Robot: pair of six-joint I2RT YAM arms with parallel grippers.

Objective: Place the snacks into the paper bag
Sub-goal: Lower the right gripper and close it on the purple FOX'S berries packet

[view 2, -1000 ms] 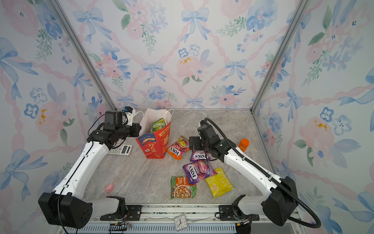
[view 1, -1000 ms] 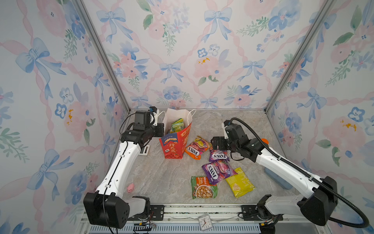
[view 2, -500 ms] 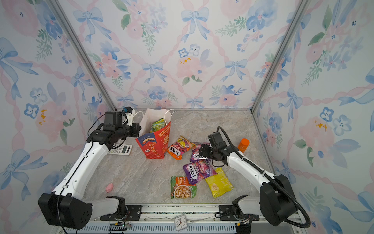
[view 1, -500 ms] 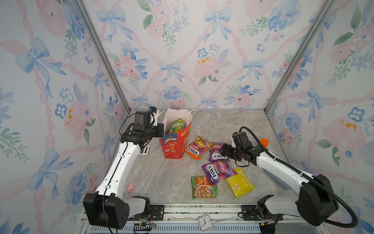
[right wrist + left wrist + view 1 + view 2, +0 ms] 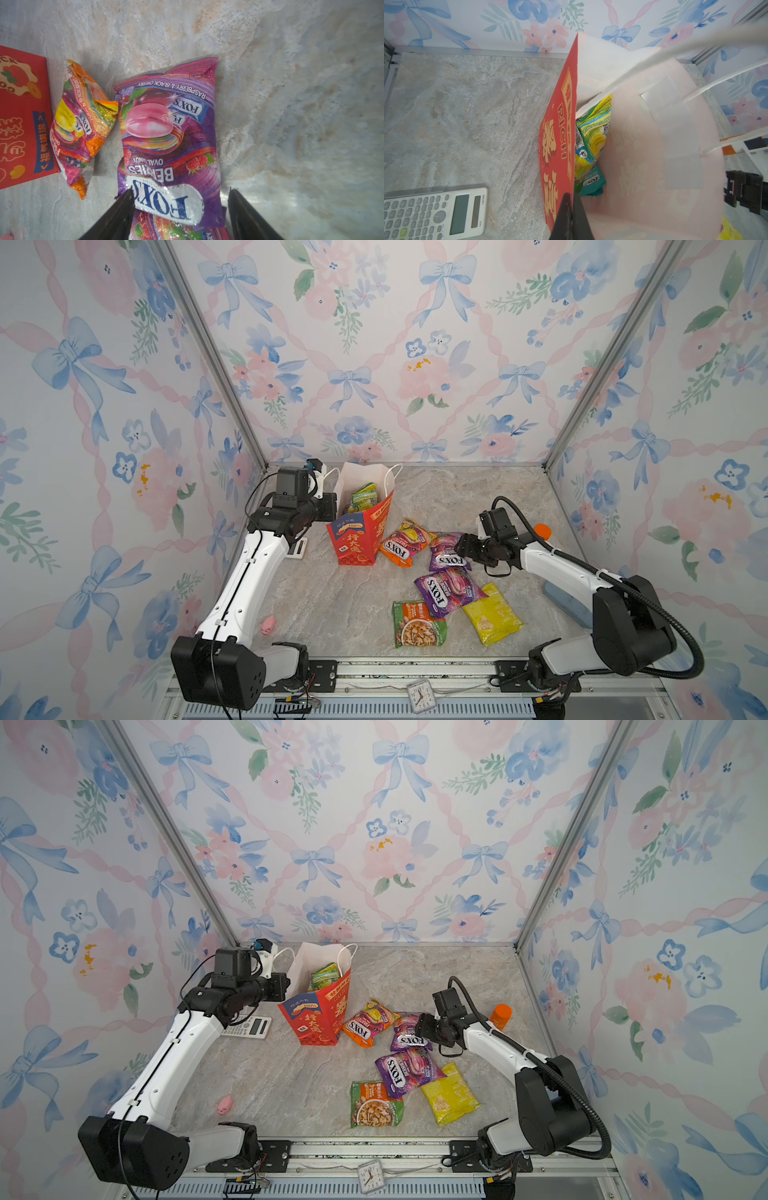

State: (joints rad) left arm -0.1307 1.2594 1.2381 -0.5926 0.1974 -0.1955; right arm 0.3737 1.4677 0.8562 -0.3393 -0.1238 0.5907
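pink toy: lies on the table by the left edge, toward the near left corner; same spot as a second ago.
calculator: flat by the left edge, under the left arm; unmoved.
left pincer: clamped narrow on the bag's left rim, one finger on the red outside and one on the white inside; no shift from the earlier frames.
paper bag: upright with its mouth open, left of the table's middle, toward the far edge; it stands as before.
lime-green packet: inside the bag, leaning on a wall.
teal packet: deeper in the bag, under the lime-green one.
orange packet: on the table, just right of the bag's foot; unmoved.
upper purple packet: mid-table, just right of the orange packet, its near end lying over the lower purple packet; unmoved.
lower purple packet: toward the near edge, overlapping a corner of the green-and-orange packet and touching the yellow one.
green-and-orange packet: flat near the near edge.
yellow packet: flat, right of it.
right pincer: down at the table, fingers spread either side of the upper purple packet's white "FOX'S" end, one at its edge, the other just clear, not gripping. A second ago it hung higher with the forearm raised; now the arm lies low.
orange bottle: upright by the right edge, behind the right arm; unmoved.
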